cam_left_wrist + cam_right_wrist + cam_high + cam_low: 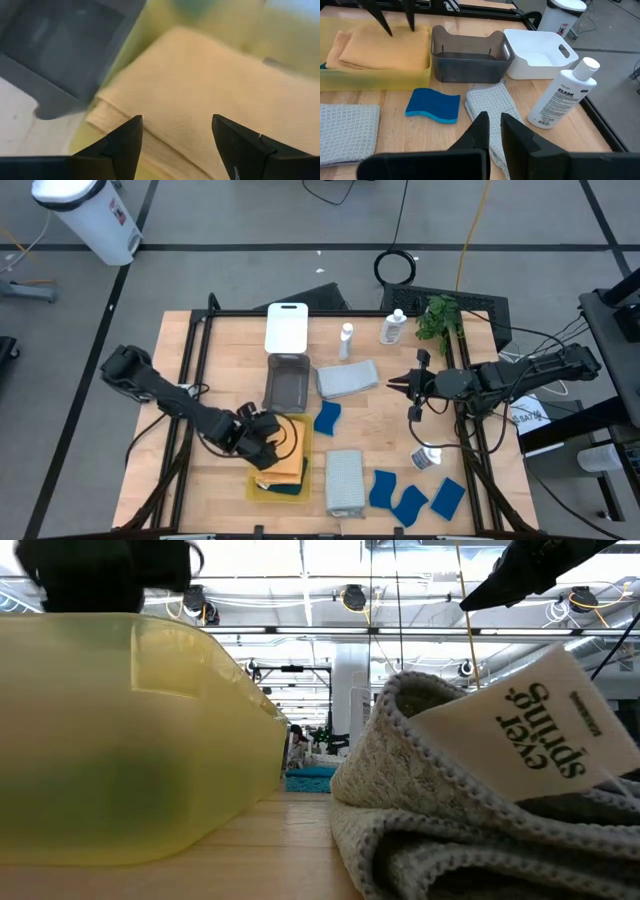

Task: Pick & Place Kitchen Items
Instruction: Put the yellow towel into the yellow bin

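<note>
A folded orange cloth (287,463) lies in the yellow tray (262,492) on top of a dark teal cloth (292,489). My left gripper (264,442) hangs open just over the orange cloth (200,85), one finger (125,145) toward each side; I see nothing between them. My right gripper (400,383) is shut and hovers in the air at the table's right, just right of a pale grey cloth (492,102). A second grey cloth (344,480), several blue sponges (327,417) and white bottles (347,340) lie loose on the table.
A grey tray (287,383) and a white tray (286,328) stand in a row beyond the yellow one. A green plant (438,318) sits at the far right corner. One bottle (427,457) stands upright near the right edge.
</note>
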